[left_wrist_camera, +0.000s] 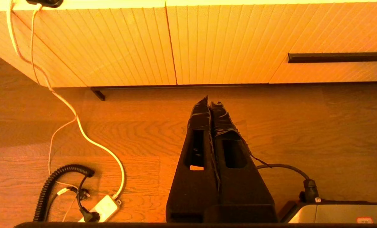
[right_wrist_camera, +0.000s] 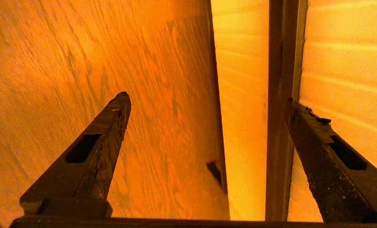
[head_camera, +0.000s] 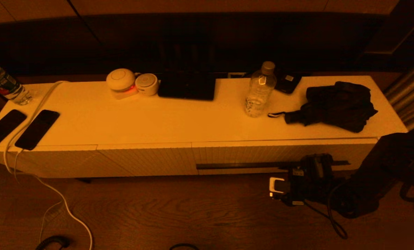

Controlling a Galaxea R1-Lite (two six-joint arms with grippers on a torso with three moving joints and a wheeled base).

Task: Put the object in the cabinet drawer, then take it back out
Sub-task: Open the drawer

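At the lower right of the head view the right gripper (head_camera: pixel 311 166) reaches in from the dark arm and sits against the ribbed front of the drawer (head_camera: pixel 248 154), over the right part of its long dark slot handle (head_camera: pixel 238 166). In the right wrist view its jaws stand wide with nothing between them: one finger (right_wrist_camera: pixel 106 126) lies over the wooden floor (right_wrist_camera: pixel 80 63), the other (right_wrist_camera: pixel 311 126) rests by the handle (right_wrist_camera: pixel 281 95), which runs up the frame between pale ribbed strips. The left gripper (left_wrist_camera: pixel 210 103) hangs low over the floor (left_wrist_camera: pixel 302 126) in the left wrist view, fingers pressed together, tips pointing toward the cabinet front (left_wrist_camera: pixel 128 47); a white cable (left_wrist_camera: pixel 80 126) and a power strip (left_wrist_camera: pixel 104 207) lie at lower left. The drawer is closed, in the right half of the cabinet front at mid frame of the head view. Farther up on the cabinet top (head_camera: pixel 158 121) lie two phones (head_camera: pixel 37 129) at far left, a bottle (head_camera: pixel 5 85) at upper left, two round white devices (head_camera: pixel 120 81), a dark flat slab (head_camera: pixel 187 85) at centre, a clear bottle (head_camera: pixel 260 90) and a folded dark umbrella (head_camera: pixel 335 106) at right.
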